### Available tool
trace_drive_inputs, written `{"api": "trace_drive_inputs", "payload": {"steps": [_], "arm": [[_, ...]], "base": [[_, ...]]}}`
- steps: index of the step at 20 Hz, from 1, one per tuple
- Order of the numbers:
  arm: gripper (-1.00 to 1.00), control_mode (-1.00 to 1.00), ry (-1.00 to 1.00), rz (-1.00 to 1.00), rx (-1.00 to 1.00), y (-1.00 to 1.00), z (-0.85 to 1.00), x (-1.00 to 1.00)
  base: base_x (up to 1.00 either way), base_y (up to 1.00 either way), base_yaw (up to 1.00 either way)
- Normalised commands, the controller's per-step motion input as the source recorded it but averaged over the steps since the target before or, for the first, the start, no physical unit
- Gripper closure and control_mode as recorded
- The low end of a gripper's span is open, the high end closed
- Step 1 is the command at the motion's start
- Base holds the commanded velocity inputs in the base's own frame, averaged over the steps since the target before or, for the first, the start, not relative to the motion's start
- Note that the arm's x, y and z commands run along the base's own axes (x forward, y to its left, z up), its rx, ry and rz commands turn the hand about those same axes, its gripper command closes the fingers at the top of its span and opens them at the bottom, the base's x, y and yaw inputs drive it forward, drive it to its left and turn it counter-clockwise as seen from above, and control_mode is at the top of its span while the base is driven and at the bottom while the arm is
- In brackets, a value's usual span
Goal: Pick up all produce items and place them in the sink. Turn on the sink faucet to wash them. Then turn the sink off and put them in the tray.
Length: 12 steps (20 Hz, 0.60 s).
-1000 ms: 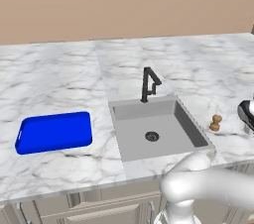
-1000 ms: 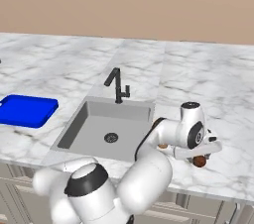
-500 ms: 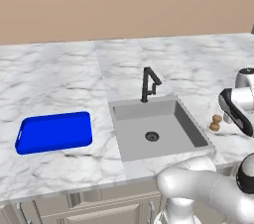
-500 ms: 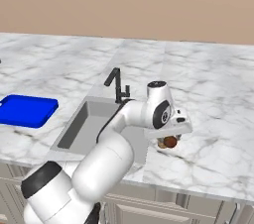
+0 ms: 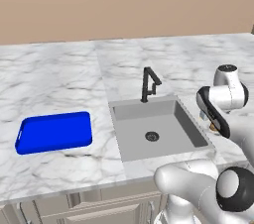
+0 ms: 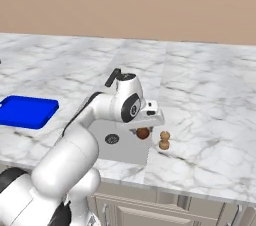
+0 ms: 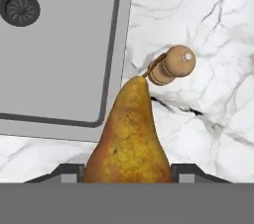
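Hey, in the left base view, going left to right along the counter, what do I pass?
Blue tray → black sink faucet → sink, with its drain in the middle → the gripper at the sink's right edge.

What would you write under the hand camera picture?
Tool holds a pear above the counter, beside the sink.

Flat, even rendered light fills all 3 views, bright with no visible source. The marble counter (image 5: 59, 74) shows no glare. Shadows are soft and short: a faint dark patch under the pepper mill (image 7: 172, 64) in the hand view, mild shading inside the sink (image 5: 156, 128). Everything stays sharp, with no blur or edge distortion.
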Motion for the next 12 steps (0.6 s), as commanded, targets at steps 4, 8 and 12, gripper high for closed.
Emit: {"api": "trace_drive_inputs", "payload": {"steps": [4,8,12], "arm": [[1.0,-1.0,0.0,0.01,0.12,0.67,0.0,0.26],[1.0,-1.0,0.0,0.02,0.13,0.56,0.0,0.47],[1.0,-1.0,0.0,0.05,0.1,0.41,-0.06,0.48]], "base": [[0.0,0.0,0.0],[0.0,0.0,0.0],[0.0,0.0,0.0]]}}
